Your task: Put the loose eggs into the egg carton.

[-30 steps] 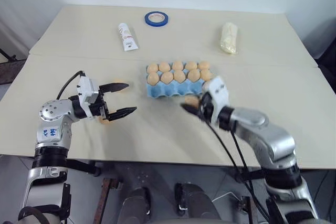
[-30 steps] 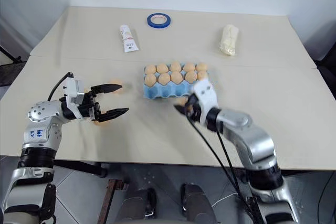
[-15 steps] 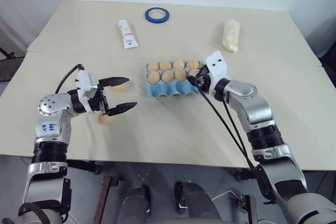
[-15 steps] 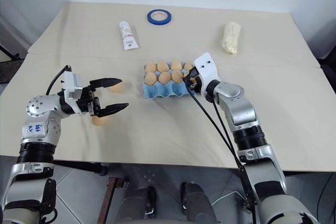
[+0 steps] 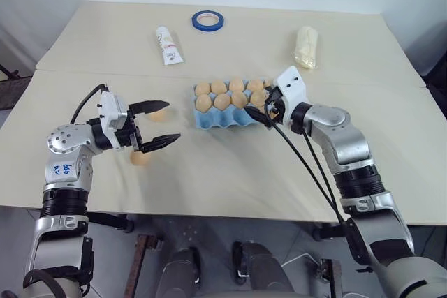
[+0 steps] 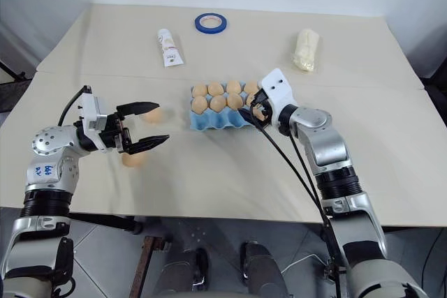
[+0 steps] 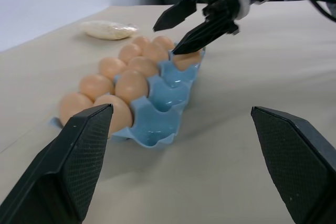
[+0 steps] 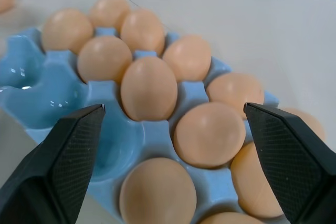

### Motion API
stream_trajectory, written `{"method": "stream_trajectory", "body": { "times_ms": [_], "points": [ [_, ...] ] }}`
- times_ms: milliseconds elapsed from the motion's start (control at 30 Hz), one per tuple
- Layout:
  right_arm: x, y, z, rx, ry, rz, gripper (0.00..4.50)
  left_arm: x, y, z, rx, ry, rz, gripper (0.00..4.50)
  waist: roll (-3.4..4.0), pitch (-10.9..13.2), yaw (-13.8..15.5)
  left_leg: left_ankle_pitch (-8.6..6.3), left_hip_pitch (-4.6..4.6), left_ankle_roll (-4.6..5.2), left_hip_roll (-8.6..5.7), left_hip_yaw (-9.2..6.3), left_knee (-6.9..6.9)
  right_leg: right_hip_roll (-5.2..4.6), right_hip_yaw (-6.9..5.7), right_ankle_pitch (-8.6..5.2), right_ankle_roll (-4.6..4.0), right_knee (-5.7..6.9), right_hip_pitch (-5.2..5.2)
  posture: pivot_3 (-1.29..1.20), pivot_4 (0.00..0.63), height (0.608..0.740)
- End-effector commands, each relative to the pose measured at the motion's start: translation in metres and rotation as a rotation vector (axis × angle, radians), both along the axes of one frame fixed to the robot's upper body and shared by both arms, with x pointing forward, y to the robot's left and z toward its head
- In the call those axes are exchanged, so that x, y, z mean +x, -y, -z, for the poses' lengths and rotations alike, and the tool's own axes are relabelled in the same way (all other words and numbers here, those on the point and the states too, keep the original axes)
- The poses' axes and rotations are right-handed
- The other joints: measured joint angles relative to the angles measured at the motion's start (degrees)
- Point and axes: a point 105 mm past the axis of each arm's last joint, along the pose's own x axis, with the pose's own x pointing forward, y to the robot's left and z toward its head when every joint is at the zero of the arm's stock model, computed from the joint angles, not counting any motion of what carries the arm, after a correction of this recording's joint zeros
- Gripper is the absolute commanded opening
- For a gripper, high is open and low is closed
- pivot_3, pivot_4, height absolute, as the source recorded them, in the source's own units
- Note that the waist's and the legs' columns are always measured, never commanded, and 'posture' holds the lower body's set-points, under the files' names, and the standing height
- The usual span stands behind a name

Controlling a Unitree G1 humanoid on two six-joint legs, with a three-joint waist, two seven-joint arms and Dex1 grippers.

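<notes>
The light blue egg carton lies mid-table with several tan eggs in its back rows and empty cups along its front left. My right gripper hovers open over the carton's right end, nothing between its fingers; an egg sits in the cup just below it. Two loose eggs lie on the table left of the carton: one just behind my left gripper's upper finger, the other below its lower finger. My left gripper is open, level, pointing at the carton, holding nothing.
A blue tape ring, a white tube and a pale plastic-wrapped bundle lie at the back of the table. Bare tabletop stretches in front of the carton to the near edge.
My right gripper carried an egg from in front of the carton up to its right end and opened, leaving the egg in a cup. The left gripper stayed put.
</notes>
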Motion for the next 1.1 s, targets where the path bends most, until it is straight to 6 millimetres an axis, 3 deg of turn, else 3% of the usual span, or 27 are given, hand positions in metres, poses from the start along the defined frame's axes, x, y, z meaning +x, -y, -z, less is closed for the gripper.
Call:
{"method": "stream_trajectory", "body": {
  "times_ms": [33,367,500,567,700,867,1100],
  "points": [
    [-0.011,0.01,-0.018,0.021,0.049,-0.035,4.48,0.001,-0.014,-0.019,0.007,0.098,-0.102,4.5,0.0,0.0,0.1,0.0,0.0,0.0,0.0,0.0,0.0,-0.01,0.0,0.0,0.0,-0.01,0.0,0.0,0.15,0.74],
    [-0.059,0.028,-0.025,0.09,0.092,-0.337,4.48,-0.001,-0.053,-0.037,-0.099,0.193,-0.612,4.5,0.0,0.0,0.2,-0.02,0.06,0.02,0.01,-0.02,-0.02,0.01,0.0,0.01,0.02,-0.02,0.07,0.0,0.15,0.74],
    [-0.091,0.034,-0.014,0.082,0.028,-0.57,4.48,-0.025,-0.067,-0.037,-0.176,0.213,-0.795,4.5,0.0,0.0,0.2,-0.02,0.05,0.03,0.0,-0.02,0.01,0.01,0.01,0.04,0.08,-0.05,0.1,0.0,0.15,0.74],
    [-0.095,0.039,-0.012,0.075,0.014,-0.609,4.48,-0.04,-0.069,-0.032,-0.195,0.194,-0.834,4.5,0.0,0.0,0.1,-0.05,0.09,0.08,-0.01,0.0,-0.01,-0.01,0.06,0.06,0.11,-0.07,0.14,0.0,0.15,0.74],
    [-0.098,0.046,-0.014,0.126,-0.013,-0.671,4.48,-0.075,-0.083,-0.003,-0.165,0.071,-0.931,4.5,0.0,0.0,0.0,-0.04,0.2,0.05,0.01,0.0,0.0,0.01,0.07,0.07,0.09,-0.08,0.21,0.0,0.15,0.74],
    [-0.095,0.051,-0.006,0.111,-0.061,-0.66,4.48,-0.1,-0.086,0.023,-0.148,-0.017,-1.037,4.5,0.0,0.0,0.4,0.04,0.34,0.03,0.01,-0.05,0.01,0.0,0.05,0.13,-0.08,-0.11,0.35,0.0,0.15,0.74],
    [-0.096,0.048,-0.007,0.119,-0.083,-0.666,4.48,-0.11,-0.066,0.031,-0.22,-0.045,-1.075,4.5,0.0,0.0,0.6,0.04,0.34,0.01,-0.01,-0.07,0.01,-0.04,0.04,0.19,-0.1,-0.29,0.45,0.0,0.15,0.74]
  ]
}}
